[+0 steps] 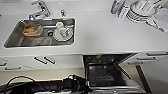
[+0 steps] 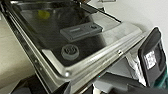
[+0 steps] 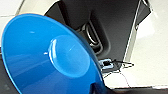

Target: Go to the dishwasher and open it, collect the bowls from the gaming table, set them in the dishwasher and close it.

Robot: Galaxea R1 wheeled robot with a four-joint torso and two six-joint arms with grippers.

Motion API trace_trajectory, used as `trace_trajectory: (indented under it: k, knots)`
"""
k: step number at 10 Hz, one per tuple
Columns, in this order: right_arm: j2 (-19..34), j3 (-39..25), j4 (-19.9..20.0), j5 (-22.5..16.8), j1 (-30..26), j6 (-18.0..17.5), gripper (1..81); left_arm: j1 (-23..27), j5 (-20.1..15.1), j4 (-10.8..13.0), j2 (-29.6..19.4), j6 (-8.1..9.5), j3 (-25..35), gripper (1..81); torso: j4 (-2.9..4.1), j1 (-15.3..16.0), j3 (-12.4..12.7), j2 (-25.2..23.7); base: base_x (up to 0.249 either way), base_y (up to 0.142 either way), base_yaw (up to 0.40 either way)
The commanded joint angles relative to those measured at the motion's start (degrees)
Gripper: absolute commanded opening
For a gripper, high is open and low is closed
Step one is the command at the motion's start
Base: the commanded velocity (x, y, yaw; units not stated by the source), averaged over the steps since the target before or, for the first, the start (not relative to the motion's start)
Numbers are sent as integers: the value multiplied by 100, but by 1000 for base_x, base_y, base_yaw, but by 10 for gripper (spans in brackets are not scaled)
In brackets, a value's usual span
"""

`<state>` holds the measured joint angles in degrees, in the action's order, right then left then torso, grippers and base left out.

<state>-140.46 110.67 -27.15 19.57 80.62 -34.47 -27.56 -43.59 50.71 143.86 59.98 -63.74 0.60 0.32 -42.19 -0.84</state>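
The dishwasher [image 1: 110, 72] stands open under the white counter, its door [image 1: 115, 88] folded down and the dark inside showing. My left gripper [image 1: 78, 83] hangs at the door's left edge. Close up in the left wrist view is the door's inner face [image 2: 82, 53], with the detergent compartment [image 2: 80, 30] and a round cap [image 2: 70, 51]. A blue bowl [image 3: 50, 57] is held above the floor with my right gripper [image 3: 98, 88] shut on its rim. The gaming table is out of view.
The steel sink [image 1: 15, 37] holds an orange-filled bowl [image 1: 32, 29] and a cup on a plate [image 1: 63, 32]. A tap [image 1: 41, 8] stands behind it. Stacked plates [image 1: 141, 11] sit at the counter's back right. White drawers [image 1: 62, 61] flank the dishwasher.
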Motion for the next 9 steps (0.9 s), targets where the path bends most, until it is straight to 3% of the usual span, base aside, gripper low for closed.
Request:
trace_trajectory:
  k: [1,2,3,4,7,9]
  knots:
    - [1236,-1205,-98,-383,-470,-366,10,-1938,-53,1122,-1491,-364,1506,811,0,0,0,0,0,0,0]
    - [1465,-1477,-98,-436,-707,-480,10,-2441,-1,1553,-1535,-364,1435,811,0,0,0,0,0,0,0]
    - [1649,-1759,-98,-506,-927,-586,10,-2898,314,1810,-1518,-364,1190,811,0,0,0,0,0,0,0]
    - [1816,-2057,-89,-698,-1199,-674,10,-3293,867,1950,-1457,-364,744,811,0,0,0,0,0,0,0]
    - [2168,-2682,95,-1103,-1894,-788,10,-4068,2686,2057,-1201,-364,-1005,811,0,0,0,0,0,0,0]
    - [2440,-2988,236,-1435,-2490,-902,10,-4332,3670,2048,-1341,-346,-1613,811,0,0,0,0,0,0,0]
